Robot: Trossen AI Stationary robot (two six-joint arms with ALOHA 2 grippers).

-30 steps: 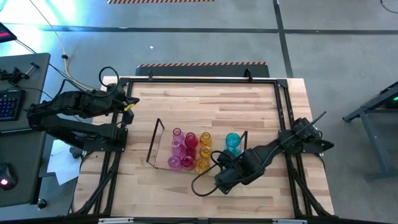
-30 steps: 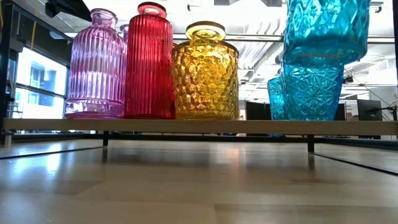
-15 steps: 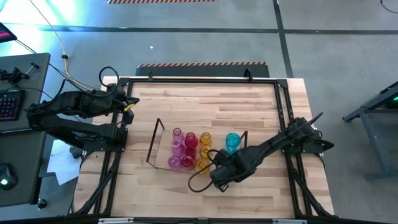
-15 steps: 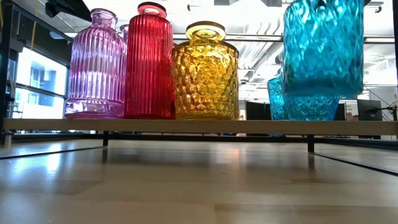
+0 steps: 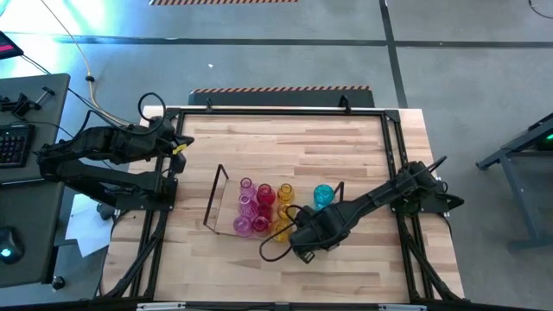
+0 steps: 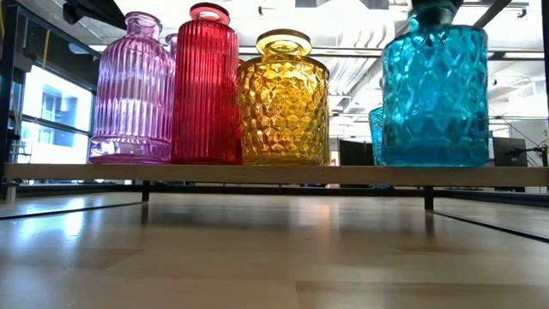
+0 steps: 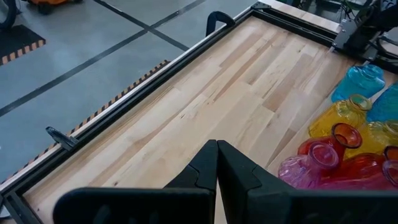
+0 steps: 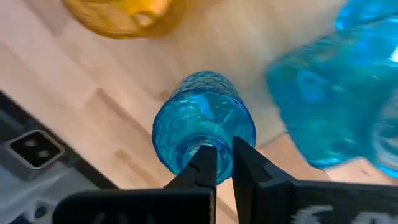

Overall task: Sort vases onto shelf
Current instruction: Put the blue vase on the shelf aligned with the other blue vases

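The shelf [image 5: 216,197] lies mid-table; its board [image 6: 274,174] runs across the low view. On it stand pink [image 6: 135,90], red [image 6: 204,86] and yellow [image 6: 283,101] vases, with more behind them. My right gripper [image 8: 224,152] is shut on a cyan vase [image 6: 435,94] at the shelf's right end, near side. My right wrist hides that vase in the high view. Another cyan vase [image 5: 323,195] stands behind it. My left gripper [image 7: 216,149] is shut and holds nothing, waiting at the table's far left [image 5: 179,144]. My right gripper pinches the cyan vase by its neck [image 8: 219,138], between the two fingers [image 8: 205,163]. The fingers come from above, pointing down. The vase stands upright below them, and its base [image 6: 433,161] sits level with the shelf board and seems to rest on it.
The black metal frame [image 5: 393,164] runs around the wooden table. A cable loops from my right wrist [image 5: 272,252]. Bare wood [image 5: 294,142] lies between the shelf and the far edge. A desk with a keyboard [image 5: 13,142] stands off the table's left.
My right gripper has moved down and toward the table's left, staying shut on the cyan vase. In the low view the vase has come down from above the shelf until its base stands at the board, in front of the other cyan vase.
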